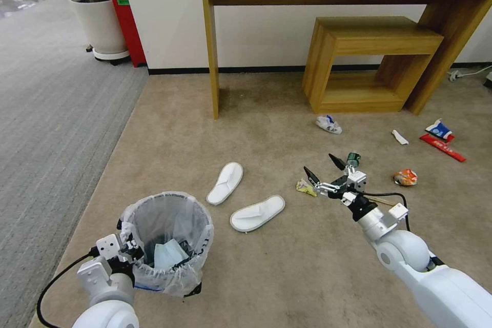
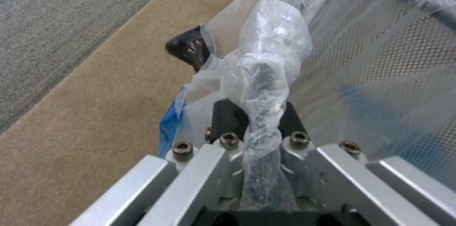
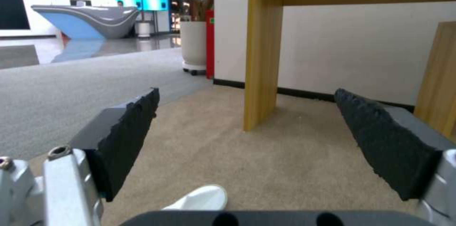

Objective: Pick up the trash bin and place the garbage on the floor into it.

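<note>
Two slippers (image 1: 225,183) lie beside one trash bin (image 1: 166,241).

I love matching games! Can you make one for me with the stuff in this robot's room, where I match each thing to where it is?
Things:
1. trash bin
2. white slippers
3. red bar wrapper
4. right gripper

Places:
A. open, above the carpet
B. side by side in the middle of the floor
C. held at its rim by the left gripper
D. far right, near the blue-white carton

Pairs: 1-C, 2-B, 3-D, 4-A
</note>
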### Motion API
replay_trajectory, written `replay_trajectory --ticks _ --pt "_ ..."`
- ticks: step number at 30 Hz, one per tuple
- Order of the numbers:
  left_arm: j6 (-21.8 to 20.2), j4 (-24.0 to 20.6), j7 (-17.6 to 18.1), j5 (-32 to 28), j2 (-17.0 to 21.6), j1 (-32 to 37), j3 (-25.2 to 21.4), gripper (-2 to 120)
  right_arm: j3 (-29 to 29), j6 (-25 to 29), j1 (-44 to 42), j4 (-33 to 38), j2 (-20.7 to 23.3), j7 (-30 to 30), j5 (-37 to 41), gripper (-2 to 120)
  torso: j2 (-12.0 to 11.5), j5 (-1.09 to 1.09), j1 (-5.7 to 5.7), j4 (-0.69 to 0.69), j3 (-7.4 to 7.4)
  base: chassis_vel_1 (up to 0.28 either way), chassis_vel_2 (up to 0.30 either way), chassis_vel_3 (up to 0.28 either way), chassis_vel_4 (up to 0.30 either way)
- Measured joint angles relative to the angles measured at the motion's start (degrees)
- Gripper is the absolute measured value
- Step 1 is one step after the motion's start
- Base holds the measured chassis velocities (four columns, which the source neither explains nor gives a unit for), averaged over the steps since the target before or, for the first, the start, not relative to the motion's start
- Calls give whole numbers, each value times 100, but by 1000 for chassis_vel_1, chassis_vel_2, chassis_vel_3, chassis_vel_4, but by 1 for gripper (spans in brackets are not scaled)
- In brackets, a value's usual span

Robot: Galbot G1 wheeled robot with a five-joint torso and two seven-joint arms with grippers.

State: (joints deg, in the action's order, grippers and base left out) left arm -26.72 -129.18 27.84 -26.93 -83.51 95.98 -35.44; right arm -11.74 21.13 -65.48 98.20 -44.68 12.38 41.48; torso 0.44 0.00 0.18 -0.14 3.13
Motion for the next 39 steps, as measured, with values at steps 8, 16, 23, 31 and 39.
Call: replay_trajectory --ticks 8,16,23,31,39 --pt "43 -28 -16 48 -46 41 6 3 24 48 12 -4 -12 -2 -24 89 0 1 1 0 1 -93 93 116 -94" --pt "45 -44 -19 59 -60 35 -1 3 181 116 157 -89 96 131 -6 100 -1 0 2 1 1 -62 68 62 -60" --pt "44 52 -19 32 -27 -55 10 3 514 240 269 -443 752 740 -4 100 0 0 0 -1 0 0 0 0 0" --pt "83 118 -21 34 -118 -125 -10 3 1554 514 987 -1529 1145 1910 -50 100 0 0 0 0 0 0 0 0 0" --pt "157 125 -43 149 -280 -92 -35 3 2777 631 2003 -2756 322 1950 -568 96 0 2 1 1 1 0 0 0 0"
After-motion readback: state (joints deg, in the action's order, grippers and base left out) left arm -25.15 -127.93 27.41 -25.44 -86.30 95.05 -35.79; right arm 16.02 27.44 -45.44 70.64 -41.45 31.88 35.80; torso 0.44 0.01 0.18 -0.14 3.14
